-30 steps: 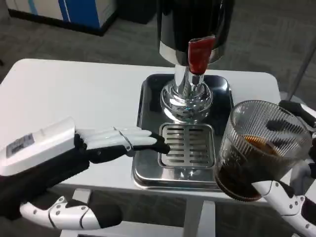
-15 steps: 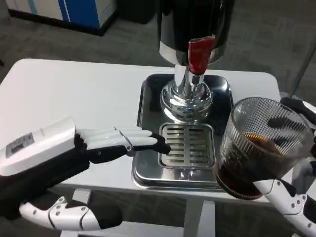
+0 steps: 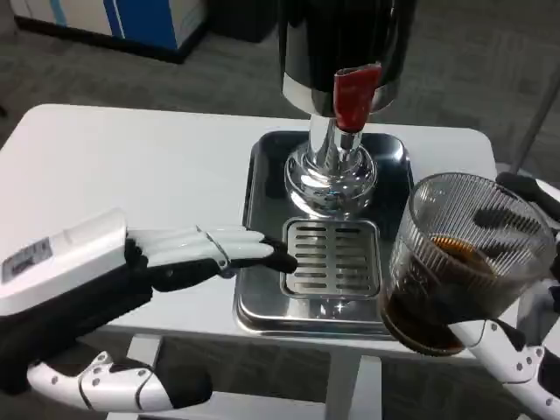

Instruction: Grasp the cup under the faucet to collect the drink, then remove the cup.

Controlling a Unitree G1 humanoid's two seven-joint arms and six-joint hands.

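Observation:
A ribbed clear glass cup (image 3: 459, 262) with dark drink in its lower part is held up at the right, off the tray, clear of the faucet. My right hand (image 3: 516, 341) grips it from behind and below; dark fingers show through the glass. The dispenser (image 3: 337, 52) stands at the back of the steel tray (image 3: 262, 175), its red tap lever (image 3: 354, 94) above the slotted drip grate (image 3: 332, 256). My left hand (image 3: 206, 254) is held up above the table, fingers stretched out, tips pointing towards the grate's left edge, holding nothing.
The white table (image 3: 131, 166) spreads to the left of the tray. Its front edge runs just below the tray. Grey carpet floor and a blue and white box (image 3: 131, 22) lie beyond the far edge.
My left forearm and hand stayed almost in place. The cup in my right hand stays almost in place.

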